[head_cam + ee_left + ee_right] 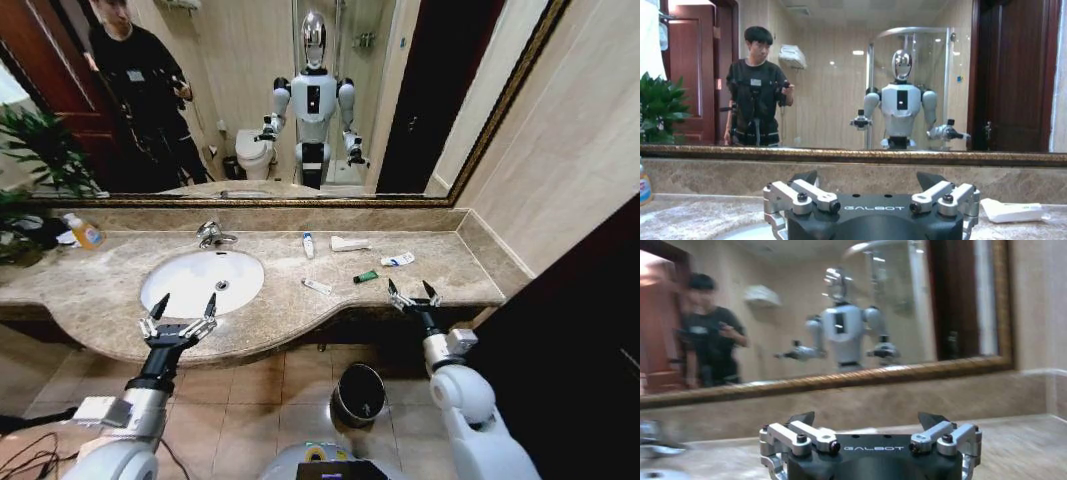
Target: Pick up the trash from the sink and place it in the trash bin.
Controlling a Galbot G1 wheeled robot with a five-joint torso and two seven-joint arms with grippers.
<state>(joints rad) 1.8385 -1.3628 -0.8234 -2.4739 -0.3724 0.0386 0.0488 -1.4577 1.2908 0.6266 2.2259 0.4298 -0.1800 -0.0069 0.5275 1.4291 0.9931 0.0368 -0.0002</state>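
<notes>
Beyond the wide-open, empty right gripper (414, 294), trash (366, 276) lies scattered on the countertop (110, 270)

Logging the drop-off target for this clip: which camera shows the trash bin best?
The head view: the trash bin stands on the tiled floor under the counter edge, with its rim and inside clearly seen from above. Both wrist views look across the counter toward the mirror, well above it.

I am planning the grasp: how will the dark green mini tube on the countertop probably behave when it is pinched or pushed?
The dark green mini tube lies flat on the marble countertop, so it probably slides rather than tips. It looks tiny, likely very light. Being tube-shaped, it may roll sideways when nudged.
</notes>
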